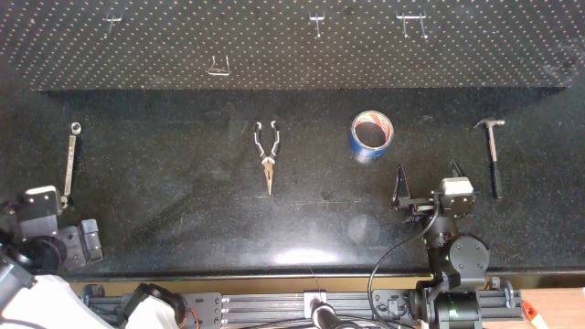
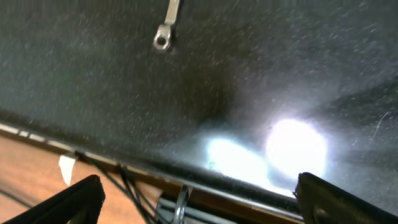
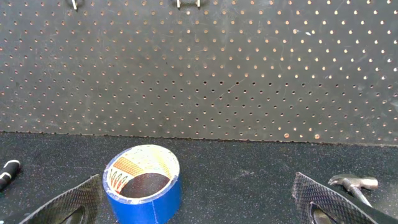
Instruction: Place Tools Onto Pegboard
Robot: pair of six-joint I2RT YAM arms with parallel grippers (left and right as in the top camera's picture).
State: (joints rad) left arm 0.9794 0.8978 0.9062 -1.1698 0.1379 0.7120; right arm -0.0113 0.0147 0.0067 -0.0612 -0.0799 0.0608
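Four tools lie in a row on the black worktop below the pegboard (image 1: 292, 46): a wrench (image 1: 70, 160) at the left, pliers (image 1: 267, 151) in the middle, a blue tape roll (image 1: 371, 134), and a hammer (image 1: 493, 151) at the right. My right gripper (image 1: 428, 174) is open, just short of the tape roll (image 3: 144, 183) and slightly to its right, with the hammer head (image 3: 354, 183) off to its side. My left gripper (image 2: 199, 205) is open near the table's front left edge, holding nothing, with the wrench's ring end (image 2: 163, 38) ahead of it.
Metal hooks hang on the pegboard: one at the left (image 1: 111, 20), a wire loop (image 1: 218, 66), one in the middle (image 1: 316, 20) and a double hook (image 1: 411, 20). Bright glare lies on the worktop near the front edge (image 1: 302, 258).
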